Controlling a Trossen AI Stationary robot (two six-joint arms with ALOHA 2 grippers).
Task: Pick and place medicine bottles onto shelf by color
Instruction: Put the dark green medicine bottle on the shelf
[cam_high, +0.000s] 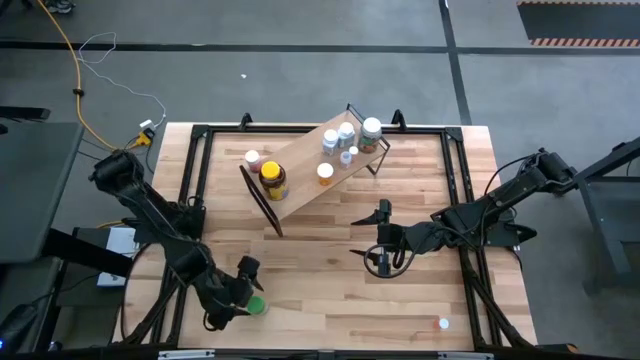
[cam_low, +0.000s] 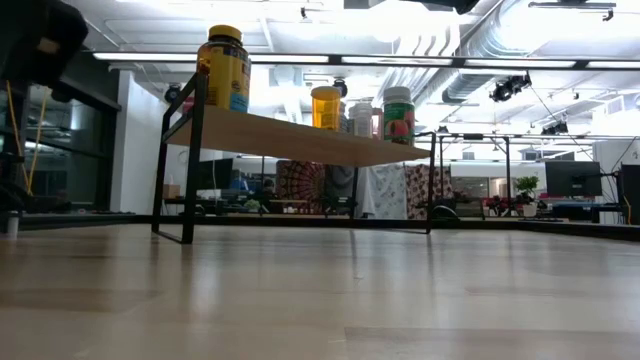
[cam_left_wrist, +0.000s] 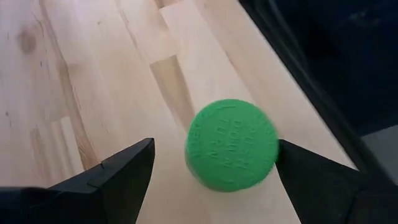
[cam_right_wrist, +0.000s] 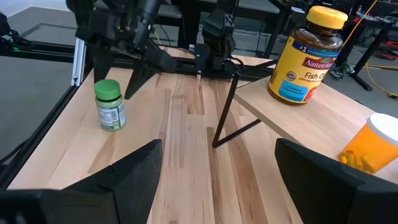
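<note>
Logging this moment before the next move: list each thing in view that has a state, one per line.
Green bottle: upright on the table, capped, not gripped.
Left gripper: open, fingers either side of the green cap.
Right gripper: open, empty, high over the table's middle.
Shelf: standing at an angle on the table, bottles on it.
Amber jar: upright on the shelf, yellow lid on.
Small white bottle: alone near the table's front edge.

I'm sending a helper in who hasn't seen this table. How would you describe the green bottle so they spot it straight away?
Start at the butcher-block table and go to its near edge on the robot's left, away from the shelf. There the green bottle stands upright between the open fingers of the left gripper. It is the only all-green bottle, cap included, and stands alone, off the shelf.
</note>
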